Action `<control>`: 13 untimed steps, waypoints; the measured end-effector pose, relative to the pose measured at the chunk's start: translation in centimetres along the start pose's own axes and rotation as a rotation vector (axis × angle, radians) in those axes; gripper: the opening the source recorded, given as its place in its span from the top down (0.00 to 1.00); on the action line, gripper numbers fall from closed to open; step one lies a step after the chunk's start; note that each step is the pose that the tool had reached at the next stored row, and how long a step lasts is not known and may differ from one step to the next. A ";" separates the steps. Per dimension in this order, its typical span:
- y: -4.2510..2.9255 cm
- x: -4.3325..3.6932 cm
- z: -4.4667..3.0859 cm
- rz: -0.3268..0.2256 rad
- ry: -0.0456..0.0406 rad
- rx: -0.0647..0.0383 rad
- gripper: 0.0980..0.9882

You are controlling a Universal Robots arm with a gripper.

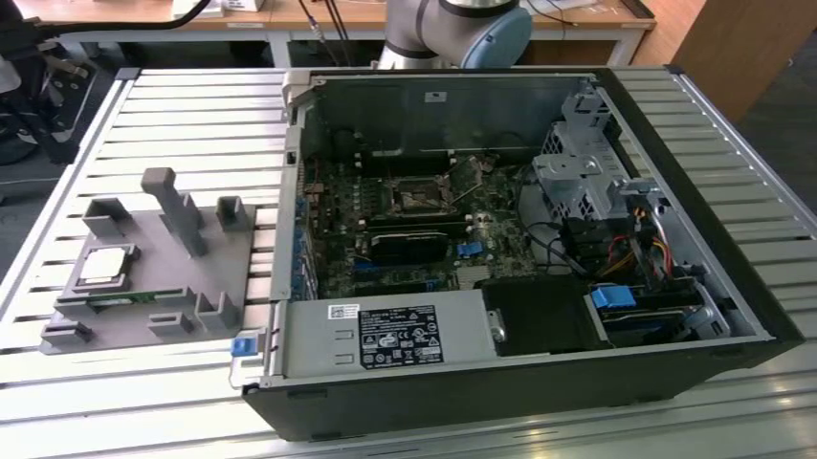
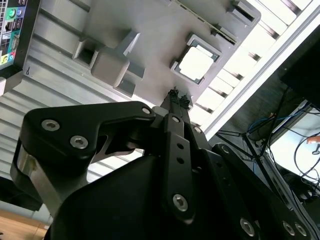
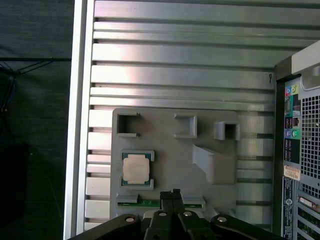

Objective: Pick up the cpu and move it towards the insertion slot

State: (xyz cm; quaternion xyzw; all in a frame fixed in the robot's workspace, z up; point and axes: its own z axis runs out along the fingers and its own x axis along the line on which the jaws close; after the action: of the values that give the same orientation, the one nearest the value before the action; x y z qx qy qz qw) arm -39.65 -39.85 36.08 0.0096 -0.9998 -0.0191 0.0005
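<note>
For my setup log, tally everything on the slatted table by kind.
cpu: 1
green memory stick: 1
grey fixture: 1
open computer case: 1
Total: 4

One slatted metal table (image 1: 191,105) is holding one grey fixture (image 1: 191,277) and one open black computer case (image 1: 511,402). The fixture is carrying one cpu (image 1: 105,265) and one green memory stick (image 1: 128,298), and the case is showing one board (image 1: 335,251) with one insertion slot (image 1: 418,198) on it. One robot arm (image 1: 466,29) is showing at the far end of the table, and one gripper (image 3: 172,192) is hanging over the fixture in both wrist views.
</note>
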 end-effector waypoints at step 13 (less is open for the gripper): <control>0.01 0.38 0.01 0.000 0.0000 0.000 0.99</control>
State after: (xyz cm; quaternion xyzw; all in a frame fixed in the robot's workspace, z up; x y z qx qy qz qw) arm -40.03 -39.85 36.08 0.0096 -0.9998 -0.0191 0.0004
